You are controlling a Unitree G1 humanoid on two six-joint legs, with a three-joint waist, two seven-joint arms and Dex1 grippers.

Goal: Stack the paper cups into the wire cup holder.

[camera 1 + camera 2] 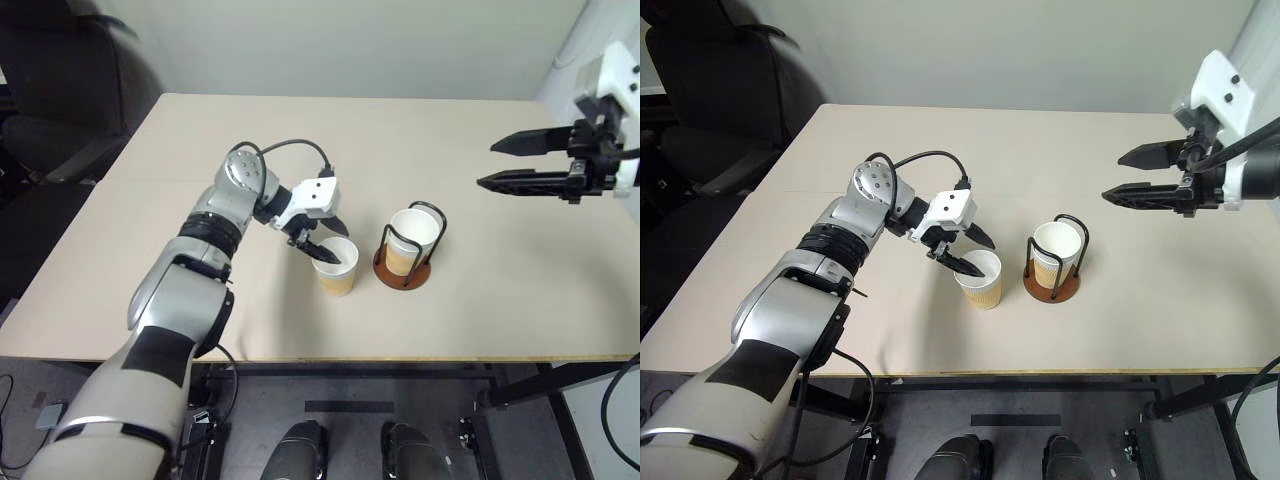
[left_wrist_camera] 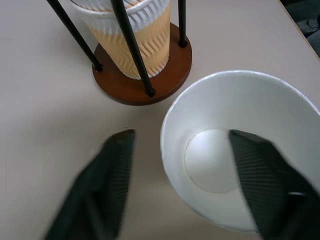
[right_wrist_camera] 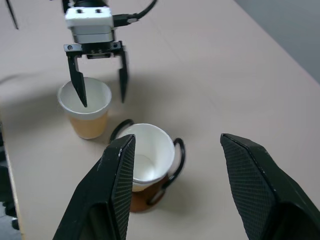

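Plain beige rectangular table [image 1: 500,310] beside grey wall; left gripper [image 1: 962,252] open astride tan paper cup [image 1: 980,280] rim; right gripper [image 1: 500,163] open, empty.

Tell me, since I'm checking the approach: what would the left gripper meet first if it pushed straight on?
Probably the loose paper cup: the left gripper straddles its rim, one finger inside, one outside. Its wall or bottom comes first.
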